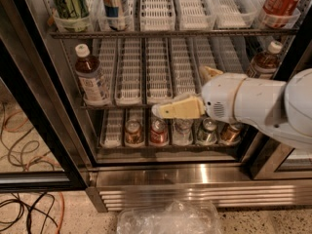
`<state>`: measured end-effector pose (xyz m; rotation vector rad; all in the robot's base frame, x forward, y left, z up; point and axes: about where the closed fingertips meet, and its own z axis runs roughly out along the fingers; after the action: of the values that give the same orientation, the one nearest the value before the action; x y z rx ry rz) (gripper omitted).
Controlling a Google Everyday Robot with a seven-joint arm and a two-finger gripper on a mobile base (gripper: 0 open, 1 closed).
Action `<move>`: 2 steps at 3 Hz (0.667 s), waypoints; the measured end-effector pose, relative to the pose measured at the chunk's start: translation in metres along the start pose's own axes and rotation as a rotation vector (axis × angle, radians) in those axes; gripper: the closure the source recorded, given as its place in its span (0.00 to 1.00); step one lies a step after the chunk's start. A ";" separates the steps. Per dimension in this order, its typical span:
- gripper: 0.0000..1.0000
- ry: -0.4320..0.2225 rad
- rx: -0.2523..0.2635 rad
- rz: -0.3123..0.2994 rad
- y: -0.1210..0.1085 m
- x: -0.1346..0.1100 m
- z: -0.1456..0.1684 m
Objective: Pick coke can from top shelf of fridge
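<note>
Right, camera view only. The gripper (181, 90) is being held low inside the fridge (195, 172), in front of the rack carrying a tea bottle (90, 77). Its jaws are spread and nothing is being gripped.

The coke can (282, 0) is being stored at the far right of the top shelf (170, 33), in a white tray, well above and to the right of the gripper.

Risks being flagged:
- That corner is being crowded by the black door frame (296, 50), so the frame or the shelf's front wire may get struck on the way up.
- The second tea bottle (265, 62), just below the can, could be knocked.
- The reddish can (158, 131) on the bottom rack could be mistaken for the target.

The coke can is being shown upright, long axis roughly vertical with a slight lean. Its lid end is pointing up and is being cut off by the picture's edge.
</note>
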<state>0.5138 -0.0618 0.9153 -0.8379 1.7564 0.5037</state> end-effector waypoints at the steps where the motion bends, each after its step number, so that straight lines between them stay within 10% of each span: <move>1: 0.00 -0.064 0.008 0.013 0.019 -0.032 0.021; 2: 0.00 -0.063 0.008 0.013 0.019 -0.032 0.021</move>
<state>0.5191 -0.0253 0.9371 -0.7977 1.7055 0.5264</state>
